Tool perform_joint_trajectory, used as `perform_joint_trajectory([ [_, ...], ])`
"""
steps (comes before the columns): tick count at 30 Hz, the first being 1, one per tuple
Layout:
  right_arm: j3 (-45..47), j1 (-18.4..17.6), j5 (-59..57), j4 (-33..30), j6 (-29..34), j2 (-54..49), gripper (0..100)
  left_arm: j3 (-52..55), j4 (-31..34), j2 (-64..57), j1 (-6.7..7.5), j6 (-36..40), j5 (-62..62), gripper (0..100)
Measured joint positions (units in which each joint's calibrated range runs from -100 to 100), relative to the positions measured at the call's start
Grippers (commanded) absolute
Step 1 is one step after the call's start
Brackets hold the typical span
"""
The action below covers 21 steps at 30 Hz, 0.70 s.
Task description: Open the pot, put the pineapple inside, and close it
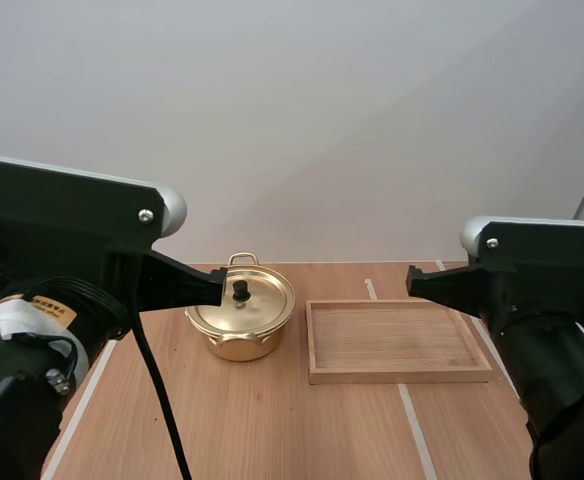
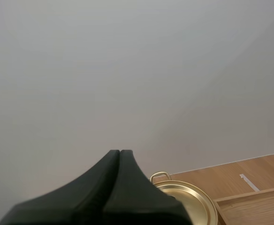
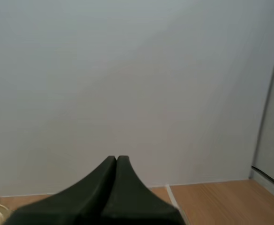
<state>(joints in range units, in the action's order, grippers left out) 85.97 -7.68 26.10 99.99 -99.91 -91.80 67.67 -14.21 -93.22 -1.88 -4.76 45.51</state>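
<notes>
A shiny gold metal pot (image 1: 234, 345) with loop handles sat on the light wooden table (image 1: 272, 430), just left of a shallow rectangular wooden tray (image 1: 402, 376). Its gold lid (image 1: 264, 306) with a black knob (image 1: 240, 291) was in place. The left gripper (image 1: 216, 291) hung near the pot, fingers pressed together. The right gripper (image 1: 412, 282) hung near the tray's right end, fingers likewise together. A yellow label (image 1: 50, 306) on the left arm bore writing too small to read.

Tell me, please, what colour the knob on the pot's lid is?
The knob is black, on a gold lid; the high view shows it best.
</notes>
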Motion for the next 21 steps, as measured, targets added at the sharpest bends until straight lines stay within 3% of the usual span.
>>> perform_joint_trajectory([
  [8, 1.35, 0.0, 5.66, 0.0, 0.0, 0.0, 0, 2.61, 0.96, 0.0, 0.0, 0.02, -4.4, 0],
  [9, 2.01, 0.0, 6.91, 0.0, 0.0, 0.0, 0, 7.02, 3.52, 0.0, 0.0, 0.02, -11.75, 0],
  [10, 2.27, 0.0, 4.29, 0.0, 0.0, 0.0, 0, 13.85, 6.36, -0.29, 0.0, 0.02, -15.78, 0],
  [12, 2.27, 0.0, 2.14, 0.0, 0.0, 0.0, 0, 17.23, 7.17, -0.42, 0.0, 0.02, -16.28, 0],
  [21, 2.27, 0.0, -1.22, 0.0, 0.0, 0.0, 0, 18.42, 7.41, -0.42, 0.0, 0.02, -17.01, 0],
])
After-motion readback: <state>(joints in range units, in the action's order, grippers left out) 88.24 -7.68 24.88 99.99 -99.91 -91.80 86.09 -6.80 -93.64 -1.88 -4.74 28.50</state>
